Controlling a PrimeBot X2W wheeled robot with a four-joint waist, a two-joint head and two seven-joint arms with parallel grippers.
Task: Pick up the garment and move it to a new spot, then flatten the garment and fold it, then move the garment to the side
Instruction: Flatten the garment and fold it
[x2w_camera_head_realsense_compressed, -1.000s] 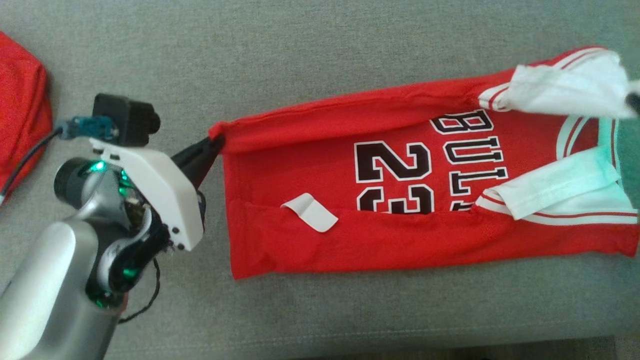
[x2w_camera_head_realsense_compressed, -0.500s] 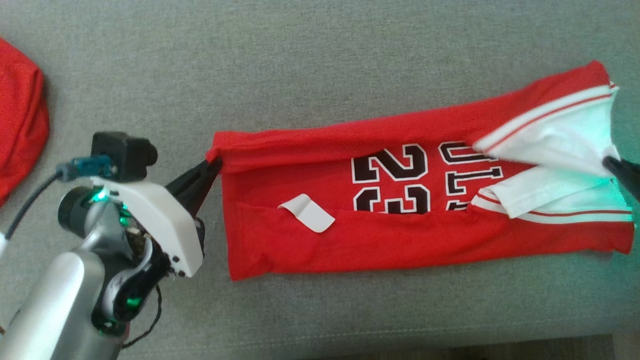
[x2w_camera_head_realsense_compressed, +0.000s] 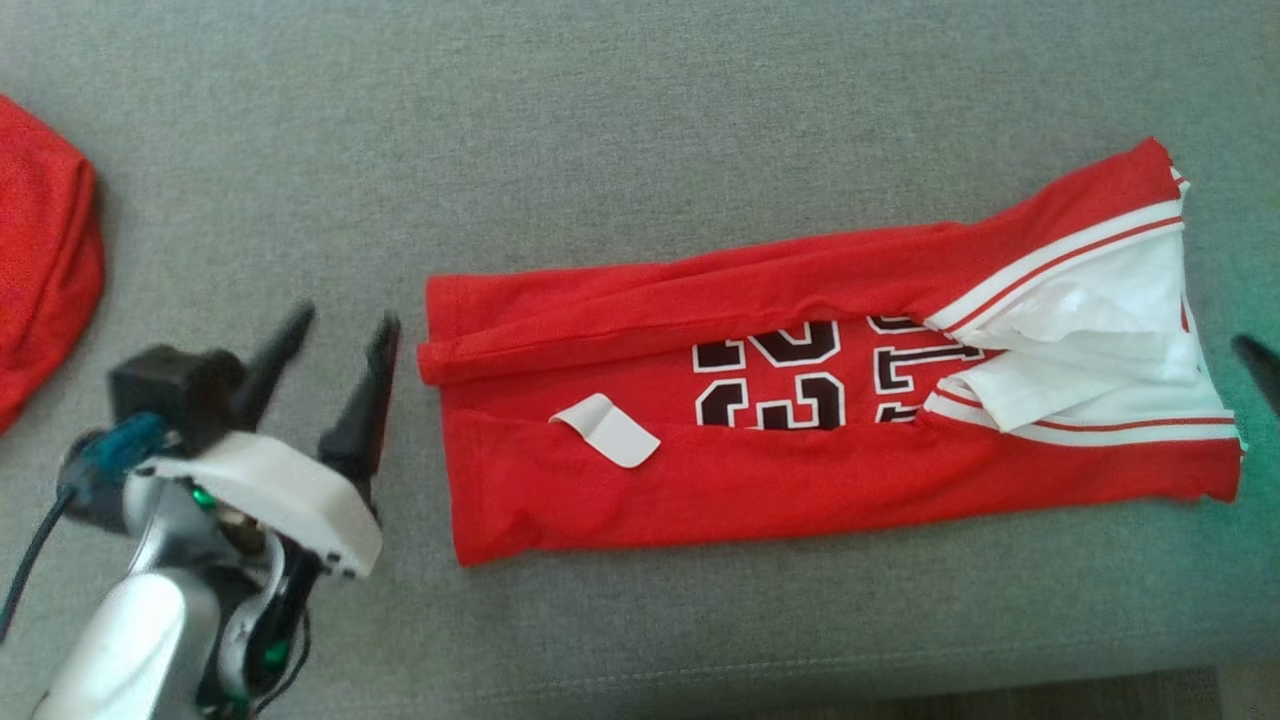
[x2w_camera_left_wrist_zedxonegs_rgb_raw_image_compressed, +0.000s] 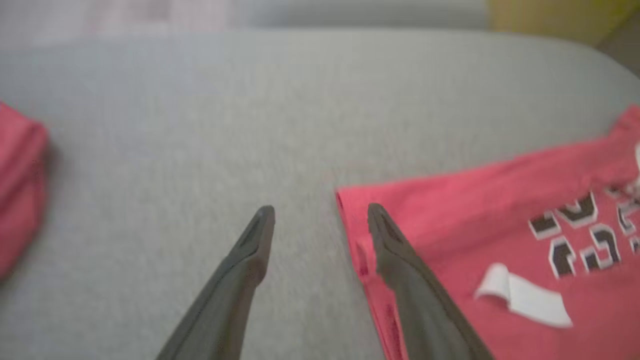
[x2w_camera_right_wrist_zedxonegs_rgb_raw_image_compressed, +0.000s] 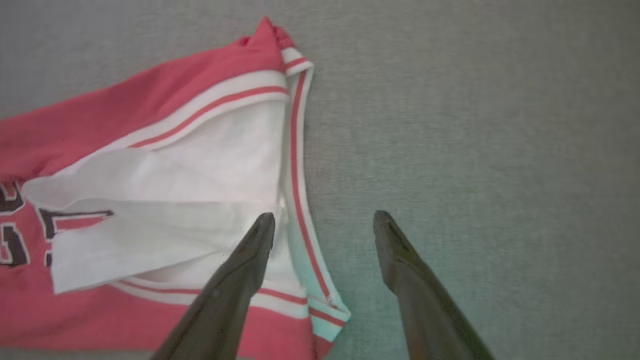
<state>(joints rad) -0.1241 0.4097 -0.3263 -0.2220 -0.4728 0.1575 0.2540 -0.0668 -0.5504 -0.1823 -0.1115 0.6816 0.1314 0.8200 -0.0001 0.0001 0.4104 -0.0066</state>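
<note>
Left gripper: fingers apart, holding nothing. Both fingers are over bare grey cushion, just left of the hem edge of the garment. Contact with the cloth: cannot tell.

Right gripper: fingers apart, empty. One is over the white shoulder end, one over the cushion beyond it.

Garment: red jersey, lying lengthwise from the cushion's middle toward its right edge, hem to the left. Both long sides are turned inward and partly cover the numerals. The far flap runs skewed. A white label curls on the near flap. A second red cloth sits at the left edge, well apart.

Judgement: the lengthwise folds look done and the crosswise fold is next. Square the skewed flap first. Then pinch all layers at the hem corners, lift low, and carry the hem over to the shoulder end with the edges matched.
</note>
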